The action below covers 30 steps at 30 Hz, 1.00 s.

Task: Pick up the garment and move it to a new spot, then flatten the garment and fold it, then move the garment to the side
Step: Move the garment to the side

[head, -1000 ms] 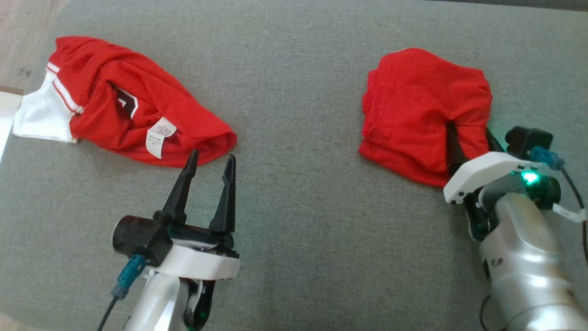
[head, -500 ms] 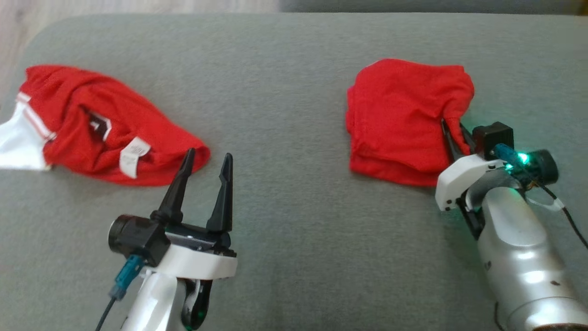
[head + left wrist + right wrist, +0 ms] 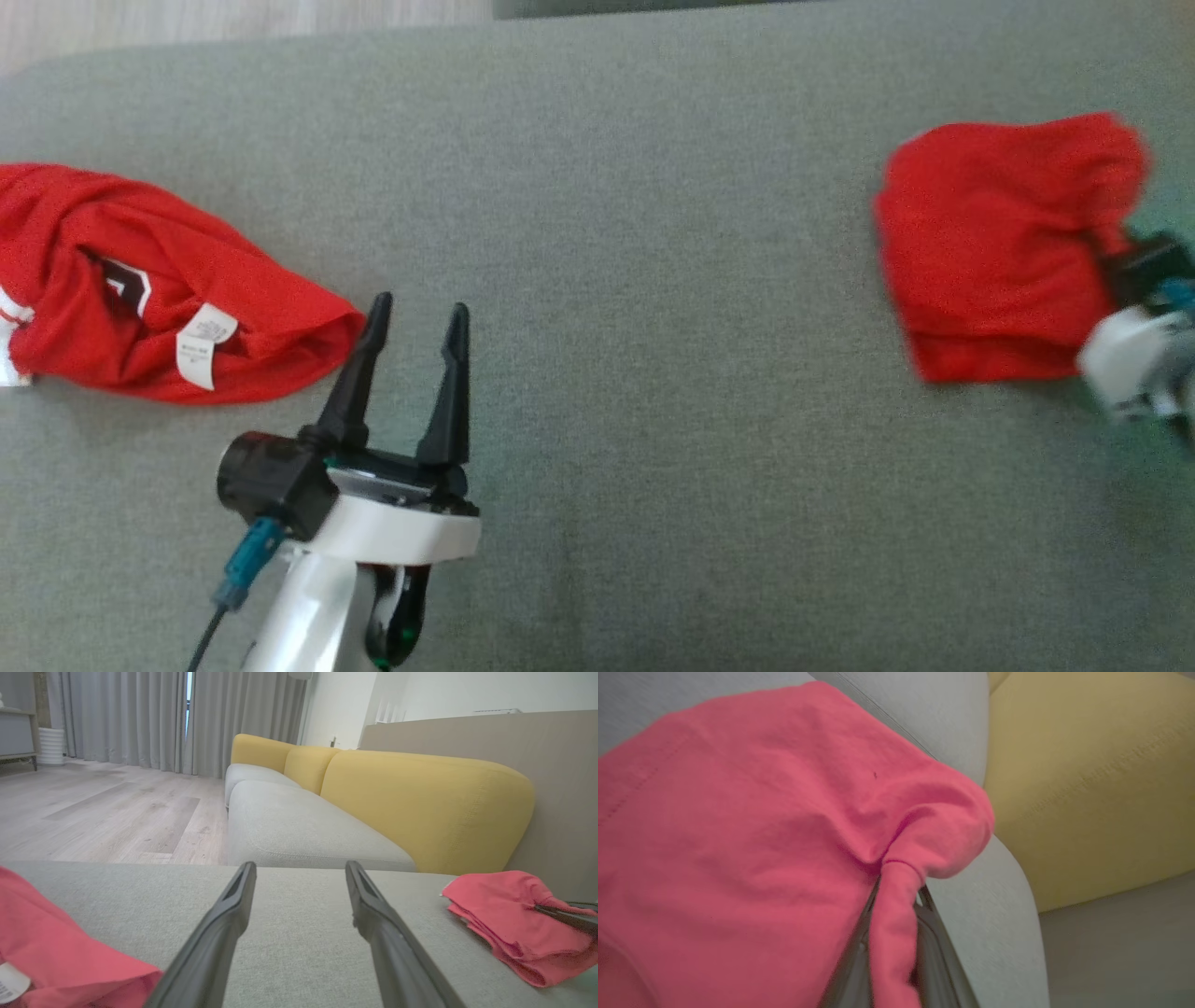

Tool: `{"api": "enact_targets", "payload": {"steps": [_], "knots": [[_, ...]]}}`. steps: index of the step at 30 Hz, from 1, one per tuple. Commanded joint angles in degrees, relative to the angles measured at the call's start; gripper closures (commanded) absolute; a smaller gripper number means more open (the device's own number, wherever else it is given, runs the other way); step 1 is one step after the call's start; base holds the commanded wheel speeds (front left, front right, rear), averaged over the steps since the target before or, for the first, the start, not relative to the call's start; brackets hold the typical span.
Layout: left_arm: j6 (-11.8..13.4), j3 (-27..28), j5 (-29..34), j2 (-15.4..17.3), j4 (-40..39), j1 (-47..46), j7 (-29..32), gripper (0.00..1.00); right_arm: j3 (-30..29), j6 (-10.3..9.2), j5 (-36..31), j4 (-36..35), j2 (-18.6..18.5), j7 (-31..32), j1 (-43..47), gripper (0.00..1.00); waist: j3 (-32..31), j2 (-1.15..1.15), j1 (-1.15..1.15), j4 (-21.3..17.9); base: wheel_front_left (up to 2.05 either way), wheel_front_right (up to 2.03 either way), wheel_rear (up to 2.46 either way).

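garment [image 3: 999, 252] hauled rightward since a second ago: soft, light, limp; right gripper [image 3: 899, 905] clamped on its bunched corner, left gripper [image 3: 418, 306] open, empty.

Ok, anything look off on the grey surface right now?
The folded red garment is bunched at one corner, pinched in the right claw. The second red garment lies crumpled, label showing, beside the left claw.

No readable text (label [image 3: 203, 343] print blurry)
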Motion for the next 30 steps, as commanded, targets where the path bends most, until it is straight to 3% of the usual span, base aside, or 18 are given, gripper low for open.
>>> {"api": "enact_targets", "payload": {"steps": [1,10,21,22,23,24,30], "knots": [[0.4,2.4,-0.6,0.2,-2.1,-2.2,-0.3,0.0,1.5,-0.05,0.8,-2.0,-4.0,0.4,-2.2,1.0,1.5,0.0,0.0,0.1,0.0,0.0,0.0],[-0.4,4.0,-0.3,0.2,-1.7,-4.0,-0.3,0.0,1.1,-0.05,2.0,-4.9,-12.6,3.8,-1.8,1.0,4.0,0.0,0.0,1.5,0.0,0.0,0.0],[-0.8,4.7,-0.4,0.2,-1.3,-4.8,-0.3,0.0,-4.6,-0.05,1.2,-8.7,-14.3,8.1,0.8,1.0,4.8,0.0,0.0,2.6,0.0,0.0,0.0],[-0.8,4.7,-0.4,0.2,-1.3,-4.8,-0.3,0.0,-5.0,-0.05,1.1,-8.9,-14.2,8.2,1.1,0.4,4.7,0.0,0.0,2.7,0.0,0.0,0.0],[-0.9,4.8,-0.4,0.2,-1.2,-4.8,-0.3,0.0,-5.6,-0.05,1.2,-9.1,-14.0,8.1,1.3,0.16,4.6,0.0,0.0,2.7,0.0,0.0,0.0],[-0.9,4.8,-0.4,0.2,-1.1,-4.8,-0.3,0.0,-6.2,-0.05,1.3,-9.3,-13.7,8.1,1.4,0.0,4.4,0.0,0.0,2.7,0.0,0.0,0.0],[-0.9,5.5,-0.2,0.2,-0.6,-4.0,-0.3,0.0,-11.9,-0.05,2.1,-12.5,-10.0,6.2,1.3,0.0,2.3,0.0,0.0,2.0,0.0,0.0,0.0]]}}
